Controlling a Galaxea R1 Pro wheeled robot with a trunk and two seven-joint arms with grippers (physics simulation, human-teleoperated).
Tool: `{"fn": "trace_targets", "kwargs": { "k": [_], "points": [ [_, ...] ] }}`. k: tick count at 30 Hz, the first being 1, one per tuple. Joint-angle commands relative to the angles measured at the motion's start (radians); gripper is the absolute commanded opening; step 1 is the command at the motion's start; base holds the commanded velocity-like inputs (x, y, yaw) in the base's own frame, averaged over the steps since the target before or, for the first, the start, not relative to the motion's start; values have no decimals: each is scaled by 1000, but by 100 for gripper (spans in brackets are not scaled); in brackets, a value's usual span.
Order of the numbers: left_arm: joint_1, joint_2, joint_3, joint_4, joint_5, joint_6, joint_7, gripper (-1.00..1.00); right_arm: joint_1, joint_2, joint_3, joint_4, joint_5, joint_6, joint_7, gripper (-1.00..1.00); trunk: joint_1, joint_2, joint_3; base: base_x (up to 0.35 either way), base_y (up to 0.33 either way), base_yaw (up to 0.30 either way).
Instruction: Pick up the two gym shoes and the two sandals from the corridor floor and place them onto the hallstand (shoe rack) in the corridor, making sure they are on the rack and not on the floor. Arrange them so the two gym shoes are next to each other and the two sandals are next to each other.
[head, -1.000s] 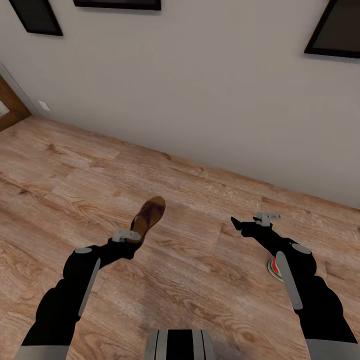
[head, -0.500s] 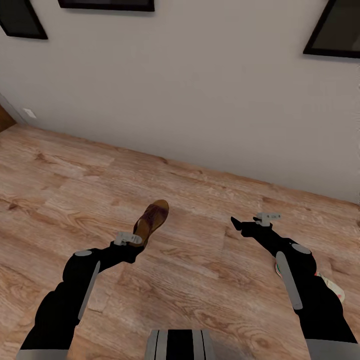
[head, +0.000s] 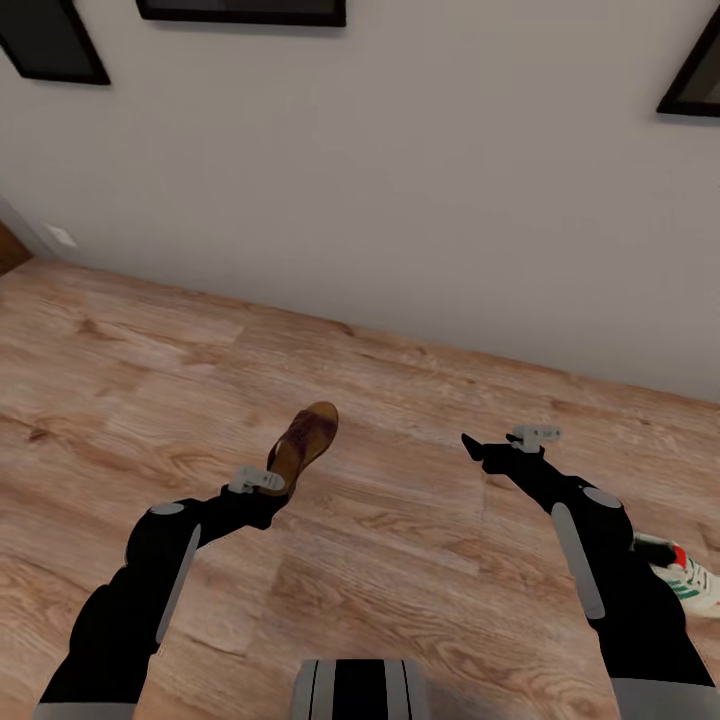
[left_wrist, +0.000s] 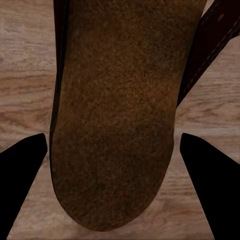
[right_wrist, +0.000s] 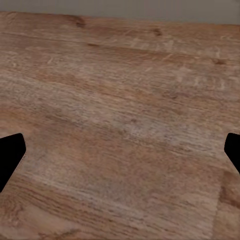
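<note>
1. The left pincer (head: 268, 487) grasps the heel end of a dark brown leather slip-on sandal with a tan footbed (head: 303, 446); in the left wrist view the sandal's brown suede-like sole (left_wrist: 117, 120) lies between the two black fingertips (left_wrist: 22, 172), with a dark strap running off at one edge.
2. The sandal points away from the robot toward the wall, seen above the light brown wood-grain plank floor (head: 400, 540); I cannot tell whether its toe touches the planks.
3. The right pincer (head: 478, 450) is released, its fingers spread wide: in the right wrist view the two black fingertips (right_wrist: 10, 155) sit at opposite edges with bare planks (right_wrist: 120, 135) between them.
4. Behind the right forearm, at the head view's right edge, a white lace-up gym shoe with green side stripes and a red-orange accent (head: 690, 580) lies on the floor, partly hidden by the arm.
5. A plain pale grey wall (head: 400, 180) rises beyond the floor, carrying dark framed pictures (head: 240, 10) along its top.
</note>
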Motion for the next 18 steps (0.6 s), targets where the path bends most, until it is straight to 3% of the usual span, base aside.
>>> {"fn": "trace_targets", "kwargs": {
  "k": [1,18],
  "points": [
    [-1,0,1,-1,-9,2,-10,-100,-1,0,-1,-1,-4,7,3,100,0,0,0,82,339,-141],
    [1,0,2,-1,-9,2,-10,-100,-1,0,-1,-1,-4,7,3,100,0,0,17,9,342,-223]
  ]
}}
